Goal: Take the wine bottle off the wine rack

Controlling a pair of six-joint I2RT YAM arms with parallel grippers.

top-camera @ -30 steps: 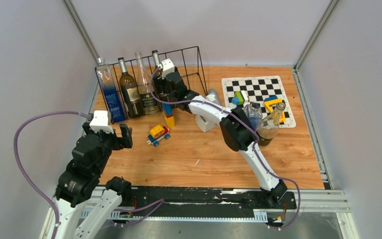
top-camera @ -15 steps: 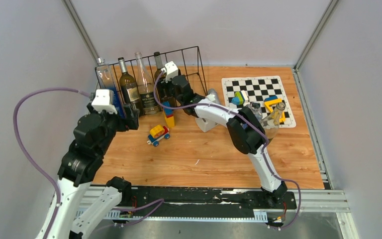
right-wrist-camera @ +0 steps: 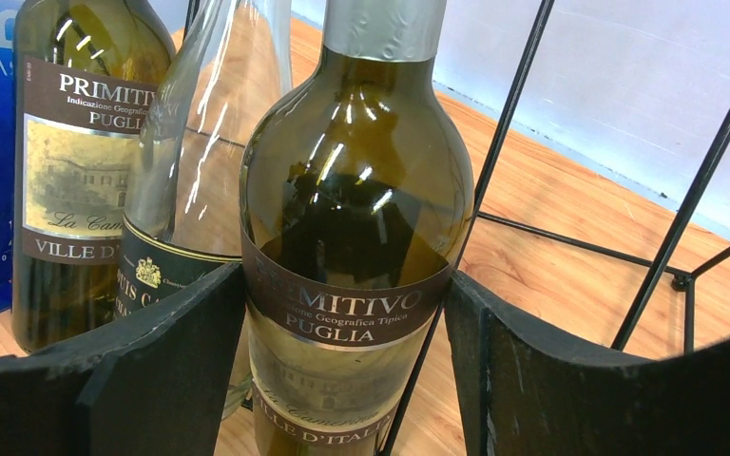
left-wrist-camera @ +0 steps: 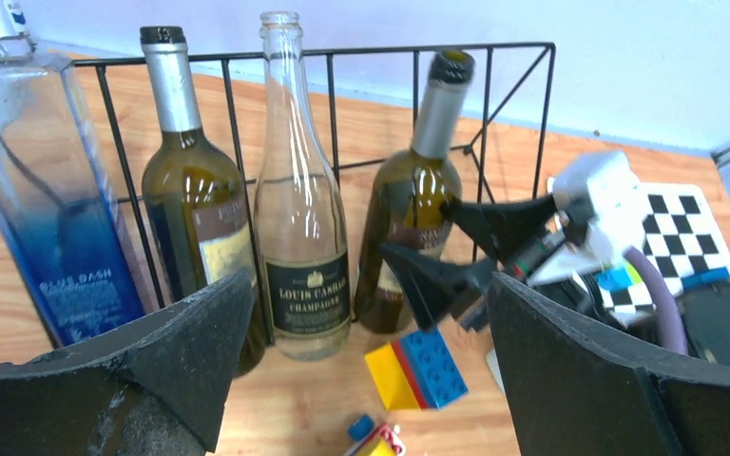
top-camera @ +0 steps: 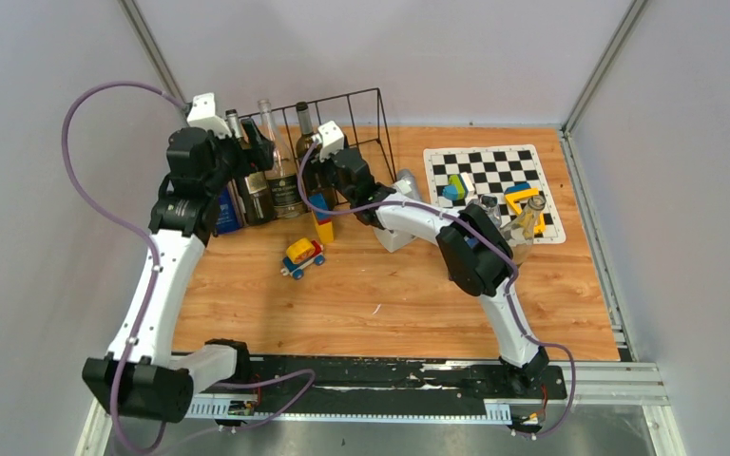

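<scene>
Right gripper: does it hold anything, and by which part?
The right gripper holds the rightmost wine bottle in the rack, with its jaws on both sides of the body at the label.

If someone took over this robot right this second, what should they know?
Right hand: closed on the body of the wine bottle, the rightmost of four bottles.
Left hand: wide open, empty, hovering in front of the bottles.
The wine bottle stands upright in the wine rack.
Done: reach and grip.
Left: lift the bottle clear of the wires and set it down.
</scene>
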